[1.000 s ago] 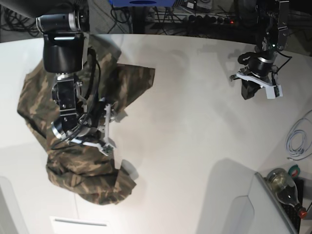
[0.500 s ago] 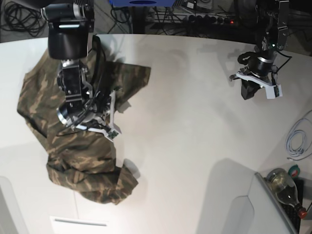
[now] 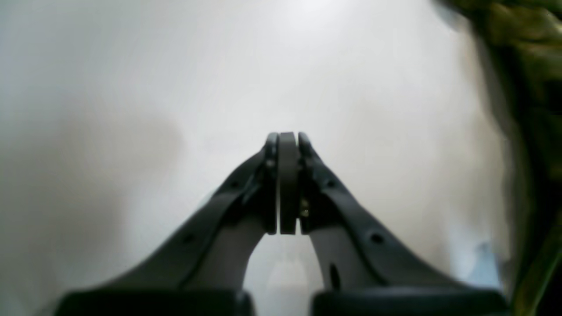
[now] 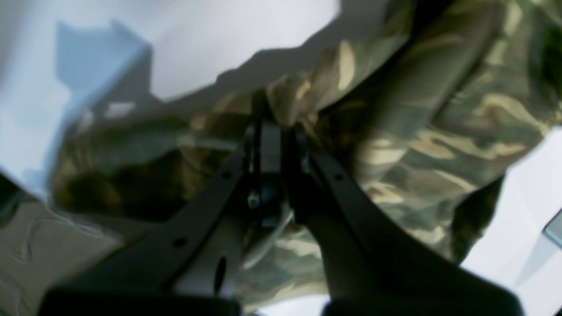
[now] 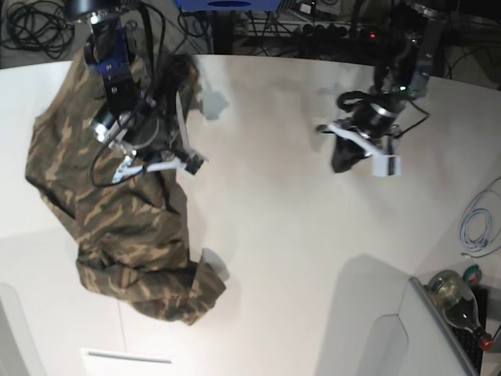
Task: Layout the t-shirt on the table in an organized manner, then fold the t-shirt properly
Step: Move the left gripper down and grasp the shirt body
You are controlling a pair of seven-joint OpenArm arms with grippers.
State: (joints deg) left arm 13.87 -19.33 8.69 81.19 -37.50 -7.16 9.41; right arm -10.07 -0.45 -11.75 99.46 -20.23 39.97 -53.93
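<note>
Camouflage t-shirt [image 5: 133,235] is lying crumpled on table [image 5: 297,235]; right gripper [image 4: 274,131] is pinching its fold; left gripper [image 3: 283,140] is hovering, fingers pressed together.

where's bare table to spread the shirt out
The widest bare stretch of table lies between the shirt and the left gripper, reaching toward the near edge. It is crowded at far left, where the right gripper pinches the bunched shirt, and at near right by the bottle and cable.

No readable text, label, brand, number or sign anywhere: none on the t-shirt [image 5: 117,227], none on the surface [image 5: 297,235], none on either arm
</note>
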